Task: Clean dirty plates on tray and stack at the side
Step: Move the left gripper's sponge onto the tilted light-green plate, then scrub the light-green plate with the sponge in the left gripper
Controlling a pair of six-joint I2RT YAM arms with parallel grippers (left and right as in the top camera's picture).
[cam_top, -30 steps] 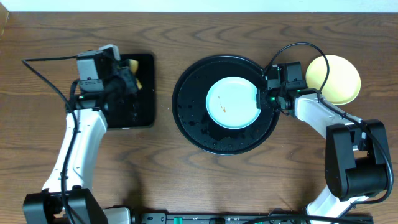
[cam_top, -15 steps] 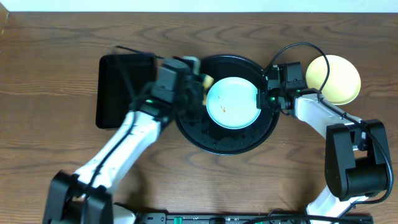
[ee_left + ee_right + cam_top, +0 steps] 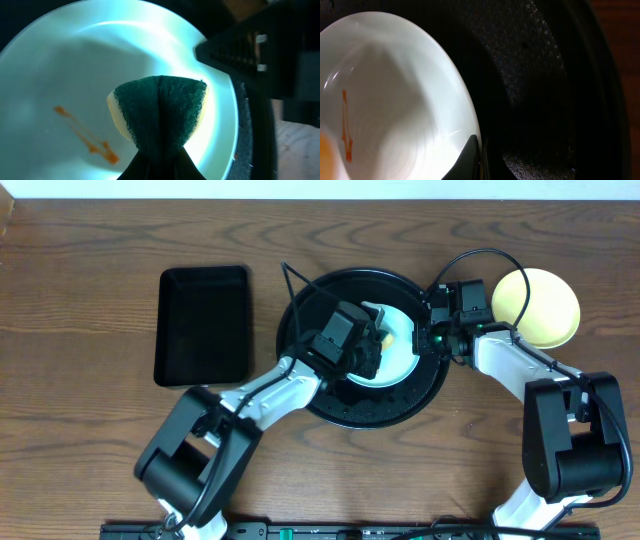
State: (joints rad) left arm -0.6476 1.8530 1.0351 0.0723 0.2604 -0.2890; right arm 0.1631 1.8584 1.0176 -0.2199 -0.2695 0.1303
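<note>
A pale mint-blue plate (image 3: 400,340) lies in the round black tray (image 3: 325,395). It carries an orange-brown streak (image 3: 87,142), which also shows in the right wrist view (image 3: 345,127). My left gripper (image 3: 370,345) is over the plate, shut on a folded sponge (image 3: 160,112) with a green scouring face and yellow body. My right gripper (image 3: 420,338) is shut on the plate's right rim (image 3: 472,145). A pale yellow plate (image 3: 540,305) sits on the table to the right. The third plate is out of view.
A smaller black rectangular tray (image 3: 203,323) stands on the wooden table at the left. The right arm's cable (image 3: 480,255) loops above the round tray's right edge.
My left arm has swung right from the rectangular tray with the sponge to over the plate in the round tray. The right gripper has stayed on the plate's rim.
</note>
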